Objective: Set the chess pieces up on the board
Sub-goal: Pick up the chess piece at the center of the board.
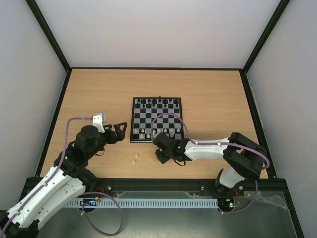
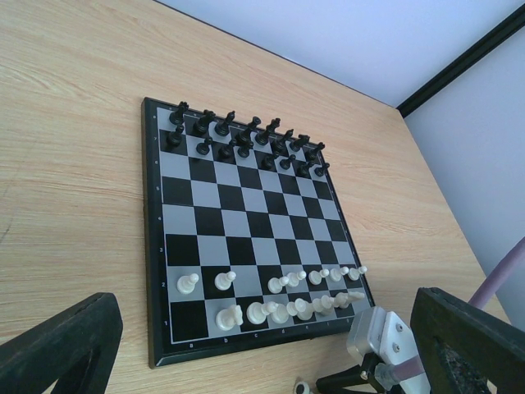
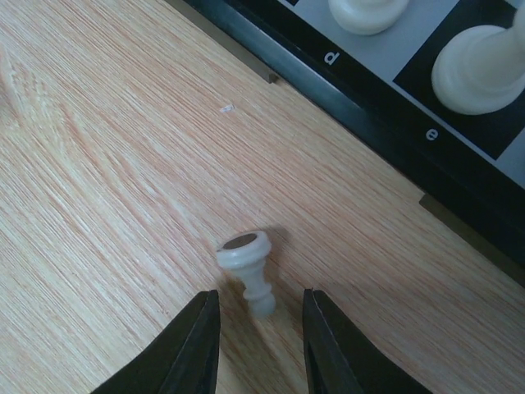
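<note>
The board (image 1: 156,119) lies mid-table, black chessmen along its far rows and white chess pieces (image 2: 279,310) along its two near rows; it also shows in the left wrist view (image 2: 164,246). In the right wrist view a white pawn (image 3: 248,263) lies on its side on the wood just off the board's near rim (image 3: 385,139). Its head is between my right gripper's (image 3: 258,332) open fingers, which do not touch it. My right gripper (image 1: 162,157) hides that pawn from above. My left gripper (image 1: 121,134) is open and empty left of the board.
Two more small white pieces (image 1: 135,158) stand on the wood in front of the board's left corner. The right wrist's camera block (image 2: 381,341) sits over the middle of the board's near edge. Black frame rails edge the table.
</note>
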### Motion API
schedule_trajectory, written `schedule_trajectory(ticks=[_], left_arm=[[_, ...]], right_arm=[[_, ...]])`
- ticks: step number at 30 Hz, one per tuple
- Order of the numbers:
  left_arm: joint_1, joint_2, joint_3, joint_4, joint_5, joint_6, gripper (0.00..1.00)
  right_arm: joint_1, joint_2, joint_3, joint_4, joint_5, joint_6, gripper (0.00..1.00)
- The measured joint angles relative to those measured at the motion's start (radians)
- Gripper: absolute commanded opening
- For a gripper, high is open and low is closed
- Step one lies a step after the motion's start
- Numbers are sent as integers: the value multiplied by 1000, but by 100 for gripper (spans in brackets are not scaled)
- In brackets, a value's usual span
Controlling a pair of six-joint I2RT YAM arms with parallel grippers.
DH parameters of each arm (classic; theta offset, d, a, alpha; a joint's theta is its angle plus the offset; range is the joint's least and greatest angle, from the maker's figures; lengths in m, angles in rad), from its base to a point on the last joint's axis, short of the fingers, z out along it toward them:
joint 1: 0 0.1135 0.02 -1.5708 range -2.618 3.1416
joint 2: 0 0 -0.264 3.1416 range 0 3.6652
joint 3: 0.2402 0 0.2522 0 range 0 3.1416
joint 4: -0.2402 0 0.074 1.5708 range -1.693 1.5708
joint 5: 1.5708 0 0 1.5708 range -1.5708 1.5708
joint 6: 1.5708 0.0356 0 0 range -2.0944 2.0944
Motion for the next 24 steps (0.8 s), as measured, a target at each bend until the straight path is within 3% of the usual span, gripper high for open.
schedule_trajectory(ticks=[15,24], left_arm=[[0,0,0,0,0,0,99],[0,0,0,0,0,0,99]], right_arm=[[0,20,13,14,3,-8,23],[4,43,29,27,27,9,11]])
